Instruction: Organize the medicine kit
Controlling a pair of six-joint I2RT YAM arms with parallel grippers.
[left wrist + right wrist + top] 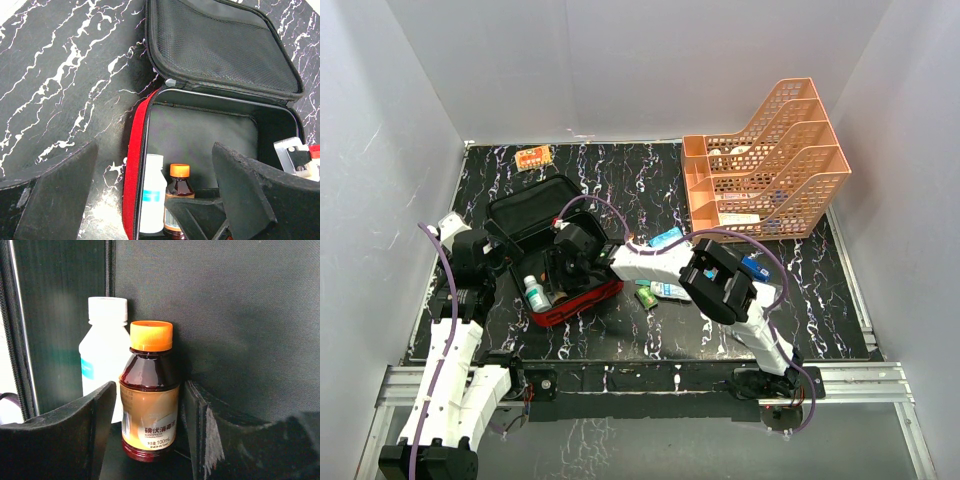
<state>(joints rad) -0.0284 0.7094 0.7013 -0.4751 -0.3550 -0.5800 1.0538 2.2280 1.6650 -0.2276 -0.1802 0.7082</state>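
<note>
The red medicine kit (pixel 582 301) lies open at the table's left, its black mesh lid (pixel 220 45) folded back. Inside, by the near left wall, a white bottle (pixel 102 352) and a brown bottle with an orange cap (pixel 150 395) sit side by side. They also show in the left wrist view, white (pixel 152 192) and brown (pixel 178 187). My right gripper (pixel 150 430) reaches into the kit, open, one finger close on each side of the brown bottle with thin gaps. My left gripper (pixel 150 200) is open and empty above the kit's left edge (pixel 135 165).
An orange tiered tray (pixel 770 150) stands at the back right. An orange blister pack (pixel 533 156) lies at the back left. Small boxes lie right of the kit: teal (pixel 665 238), white-teal (pixel 670 290), green (pixel 646 297), blue (pixel 753 267).
</note>
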